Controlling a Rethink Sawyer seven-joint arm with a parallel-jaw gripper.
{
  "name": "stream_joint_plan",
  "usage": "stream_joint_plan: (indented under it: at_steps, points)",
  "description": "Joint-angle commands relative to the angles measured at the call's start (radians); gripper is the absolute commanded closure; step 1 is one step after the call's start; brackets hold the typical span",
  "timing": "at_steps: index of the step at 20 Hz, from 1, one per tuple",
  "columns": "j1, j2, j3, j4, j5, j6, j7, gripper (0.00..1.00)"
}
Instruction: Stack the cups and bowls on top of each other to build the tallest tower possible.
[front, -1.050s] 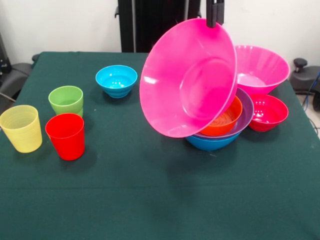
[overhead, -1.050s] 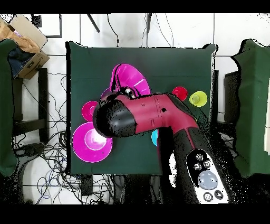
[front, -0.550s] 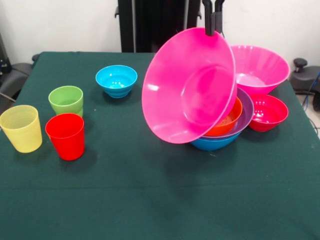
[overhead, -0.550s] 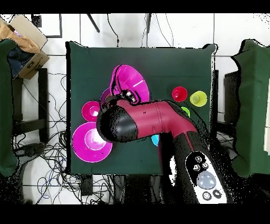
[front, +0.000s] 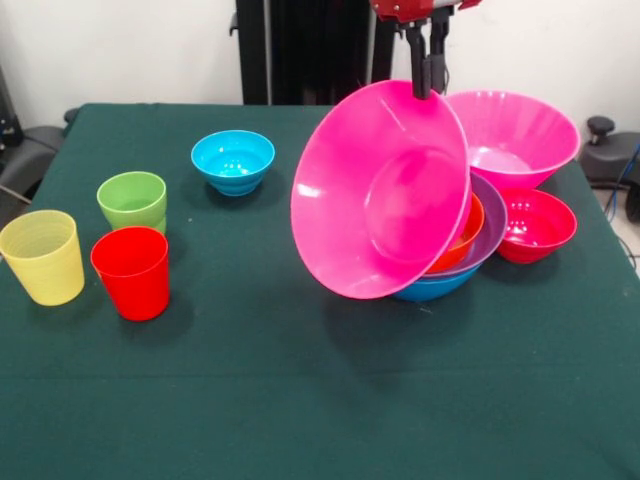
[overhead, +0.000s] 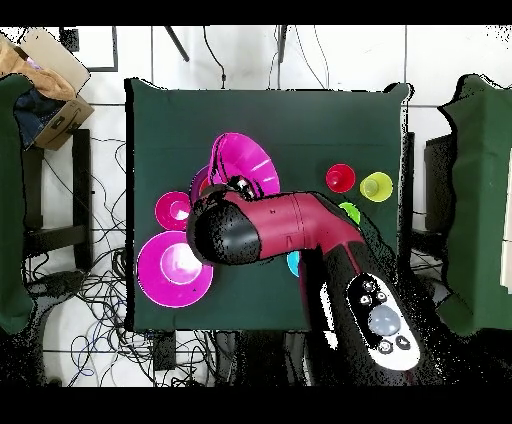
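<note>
Currently I am pinching the top rim of the large glossy pink plastic bowl (front: 380, 190) with my claw (front: 422, 88), tilting it steeply against the nested blue, purple and orange tower (front: 455, 262) at three o'clock; three cups (front: 131, 272) are waiting at nine o'clock.

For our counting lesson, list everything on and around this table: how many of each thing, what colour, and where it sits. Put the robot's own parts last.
Tilted bowl: one, big, pink, held by its top rim, leaning over the pile.
Pile of bowls: three nested, blue lowest, purple, orange; right of centre in the front view.
Second big bowl: one, pink, behind the pile.
Small red bowl: one, crimson, right of the pile.
Small blue bowl: one, cyan, far left-centre.
Cups: three at left; yellow, red, green.
Table: one, green cloth.
Box: one, cardboard, off the table in the overhead view.
Arm: one, red and black.
Tool: one, black, shut on the tilted bowl's rim.
</note>
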Motion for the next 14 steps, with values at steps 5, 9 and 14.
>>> stream_joint_plan:
  at_steps: [5,9,14]
  points:
    - [0.065,-0.014,-0.072,0.067,-0.053,-0.028,0.149,1.0]
    - [0.094,-0.033,-0.096,0.089,-0.066,-0.051,0.164,1.0]
    - [0.14,-0.025,-0.139,0.076,-0.064,-0.059,0.184,1.0]
